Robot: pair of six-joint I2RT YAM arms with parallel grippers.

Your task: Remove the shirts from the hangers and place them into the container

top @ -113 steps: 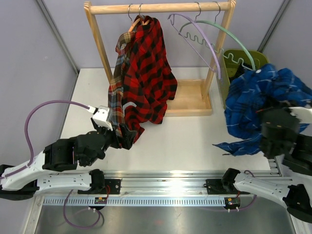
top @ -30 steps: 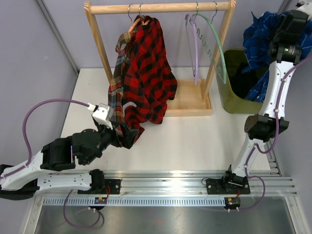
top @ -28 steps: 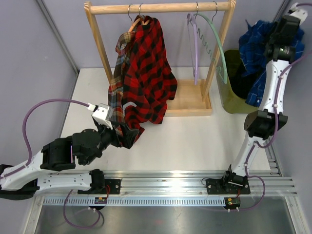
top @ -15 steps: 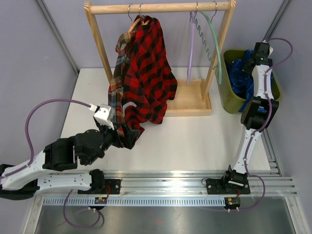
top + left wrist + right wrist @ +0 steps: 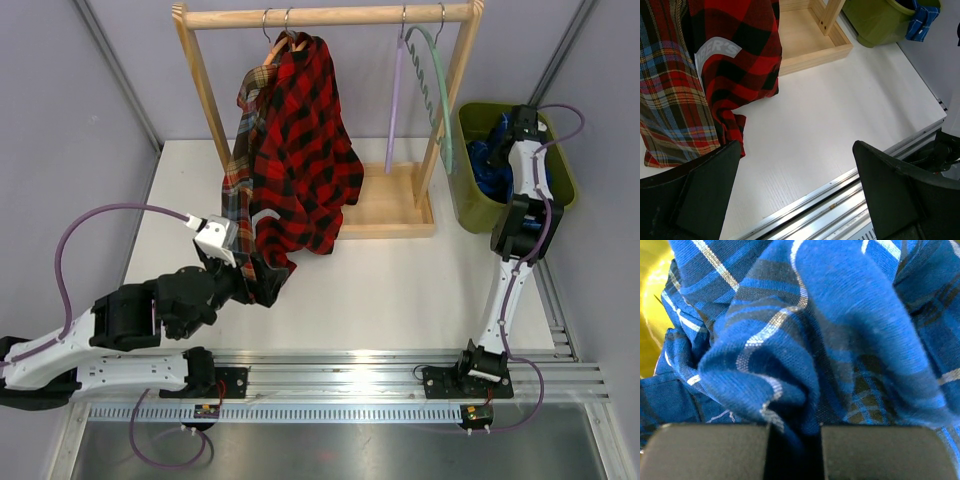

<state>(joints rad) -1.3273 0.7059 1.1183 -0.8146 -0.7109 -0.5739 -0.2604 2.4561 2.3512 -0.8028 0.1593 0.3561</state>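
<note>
Bright, even light; right gripper [image 5: 792, 442] blurry.

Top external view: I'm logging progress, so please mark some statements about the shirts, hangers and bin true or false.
1. The blue shirt lies in the olive-green bin. True.
2. The red-black plaid shirt is in the bin too. False: it hangs from the wooden rail.
3. The lilac hanger and the pale green hanger are bare. True.
4. The right end effector is open. False: it is shut on the blue shirt.
5. The left end effector is open. True.
</note>
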